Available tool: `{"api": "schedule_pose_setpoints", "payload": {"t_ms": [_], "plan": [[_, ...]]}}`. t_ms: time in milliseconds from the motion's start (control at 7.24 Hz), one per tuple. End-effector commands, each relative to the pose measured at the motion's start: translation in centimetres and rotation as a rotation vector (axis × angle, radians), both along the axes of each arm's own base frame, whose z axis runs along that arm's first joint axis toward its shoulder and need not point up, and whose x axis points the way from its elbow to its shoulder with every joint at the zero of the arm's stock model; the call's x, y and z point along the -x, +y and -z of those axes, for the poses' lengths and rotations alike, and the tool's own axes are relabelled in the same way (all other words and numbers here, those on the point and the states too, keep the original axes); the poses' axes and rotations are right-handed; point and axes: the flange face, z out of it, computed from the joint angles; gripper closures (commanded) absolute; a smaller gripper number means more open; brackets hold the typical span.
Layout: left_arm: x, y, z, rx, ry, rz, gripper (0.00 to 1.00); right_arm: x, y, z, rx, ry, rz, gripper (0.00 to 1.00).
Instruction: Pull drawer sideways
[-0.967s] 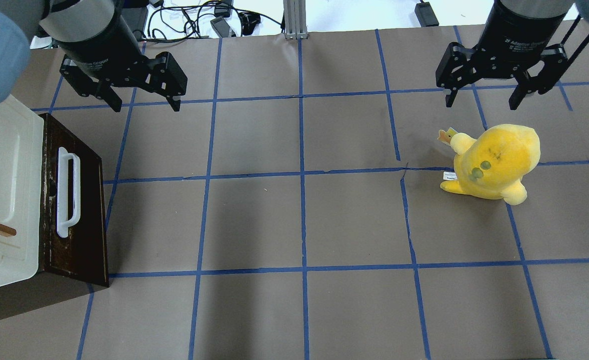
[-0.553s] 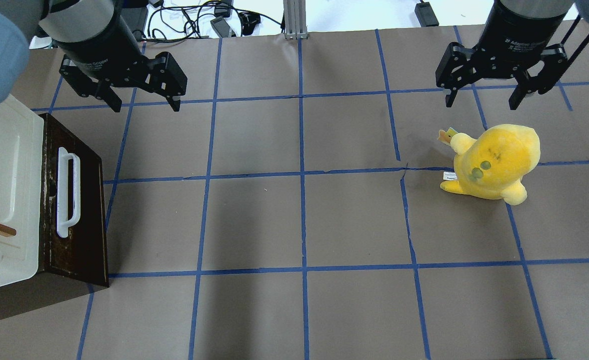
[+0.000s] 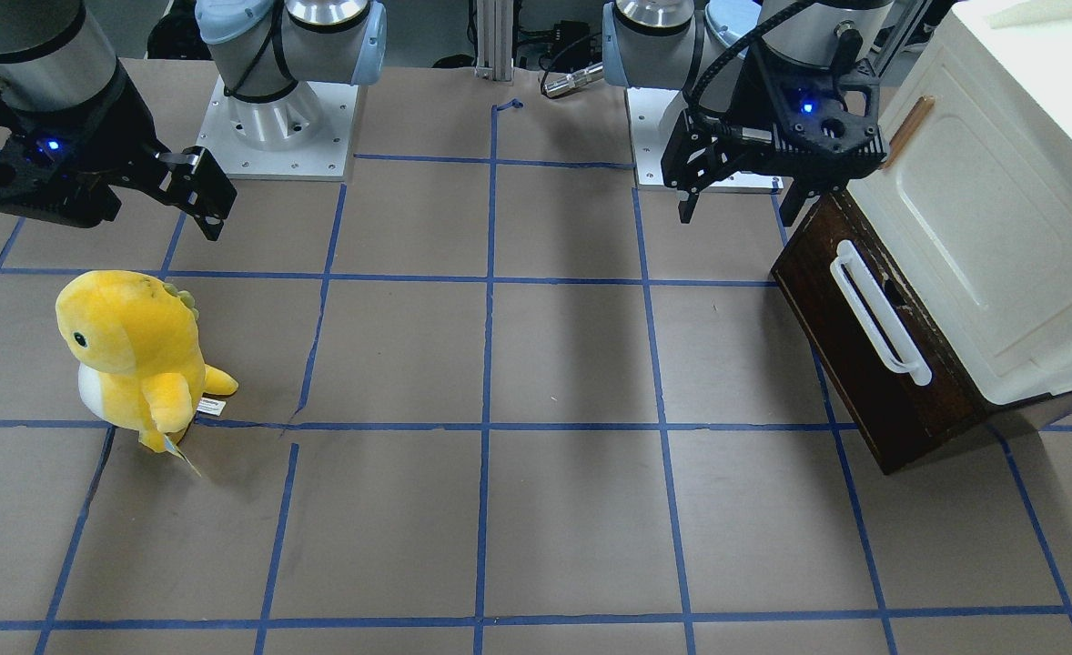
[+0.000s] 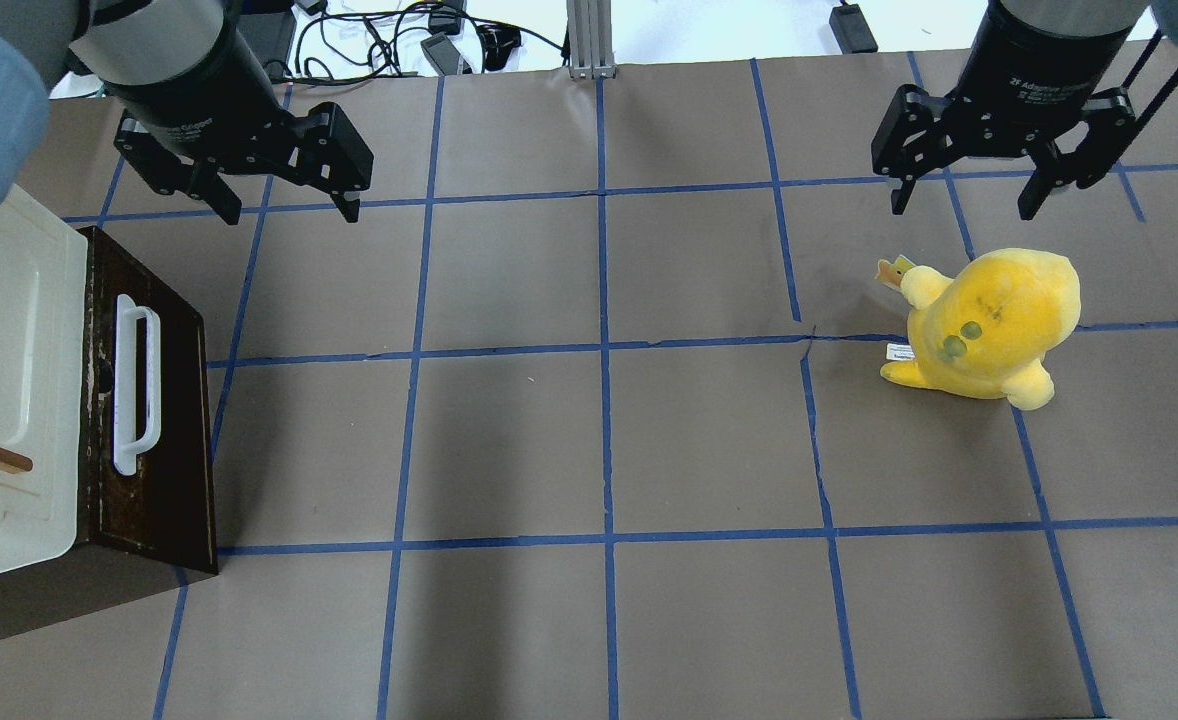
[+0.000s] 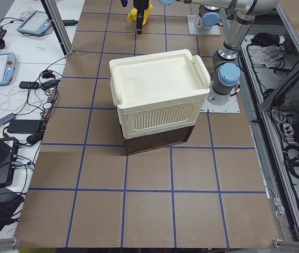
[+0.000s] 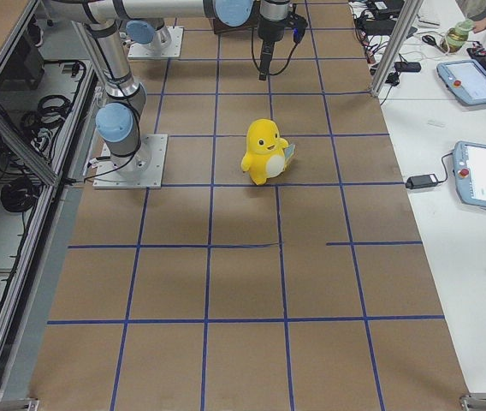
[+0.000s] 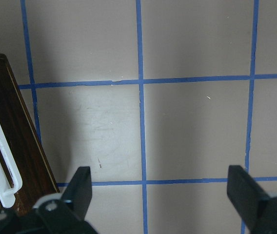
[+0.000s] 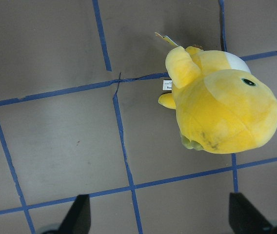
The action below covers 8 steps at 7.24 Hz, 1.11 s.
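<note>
Overhead: left tool (image 4: pixel 292 215) hangs above the counter (image 4: pixel 599 450), jaws spread wide, nothing between them. It is near the far end of the drawer (image 4: pixel 164 420) but clear of it. The drawer's dark brown front lies at the counter's left end, against the base of the cream cabinet (image 4: pixel 9 380). Its white bar handle (image 4: pixel 136 390) runs along the front, untouched. Right tool (image 4: pixel 962 210) also hangs with jaws wide and nothing in them, just beyond the yellow plush dinosaur (image 4: pixel 994 325) and apart from it. Blue tape grid (image 4: pixel 606 440) covers the counter. Front-facing: left tool is at view right, above the drawer front's corner nearest the robot base, fingers apart and off the handle. The plush stands upright at view left, with the right tool above and behind it. Exterior left: cream cabinet seen from behind, a dark brown strip under it; drawer front and handle hidden. Exterior right: plush stands upright mid-counter; a dark tool hangs down beyond it, too small to judge. Left wrist: both fingers spread over bare counter, drawer front and handle end at the left edge. Right wrist: both fingertips far apart at the bottom edge, plush lies beyond them at upper right.
</note>
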Motion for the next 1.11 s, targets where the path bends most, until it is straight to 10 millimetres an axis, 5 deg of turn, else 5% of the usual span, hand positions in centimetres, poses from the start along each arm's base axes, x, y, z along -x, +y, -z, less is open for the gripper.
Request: {"api": "schedule_pose_setpoints", "payload": {"t_ms": [0, 553, 967], "plan": [[0.0, -0.2, 1.0, -0.026, -0.004, -0.005, 0.00, 0.1, 0.0, 0.0, -0.001, 0.000, 0.001, 0.00], [0.7, -1.4, 4.8, -0.126, -0.054, -0.002, 0.00, 0.0, 0.0, 0.0, 0.000, 0.000, 0.000, 0.00], [4.9, 1.0, 14.0, -0.258, -0.361, 0.103, 0.00, 0.0, 0.0, 0.0, 0.000, 0.000, 0.000, 0.00]]}}
